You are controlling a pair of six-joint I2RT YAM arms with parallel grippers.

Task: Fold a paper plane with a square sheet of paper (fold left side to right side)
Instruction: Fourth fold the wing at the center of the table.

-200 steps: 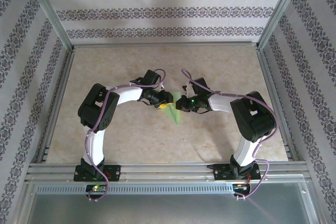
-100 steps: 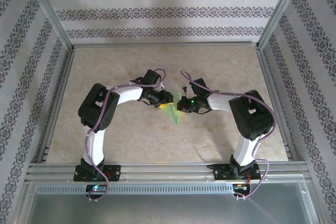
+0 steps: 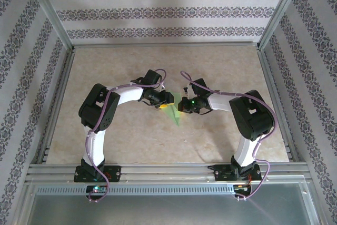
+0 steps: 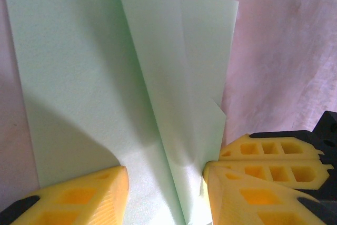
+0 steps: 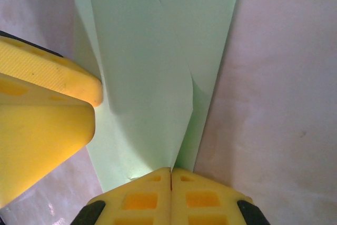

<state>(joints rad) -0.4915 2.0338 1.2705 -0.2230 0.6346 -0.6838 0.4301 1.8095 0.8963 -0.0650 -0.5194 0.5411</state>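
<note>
Thin, smooth, matt light-green paper in the sheet of paper [image 4: 79, 77], crisply creased. Yellow fingers [image 5: 142, 201] of matt, foam-like plastic, finely grained, with moulded hollow cells. Worktop [image 3: 131, 140] in mottled beige, stone-look, faintly glossy. Bare brushed metal for the rails [image 3: 168, 171] along its near edge. Glossy white and black plastic on the arm shells [image 3: 126, 96].

The paper plane [image 4: 79, 77] is plain light green, the table [image 3: 131, 61] mottled beige, the walls [image 3: 168, 11] grey floral-striped.
</note>
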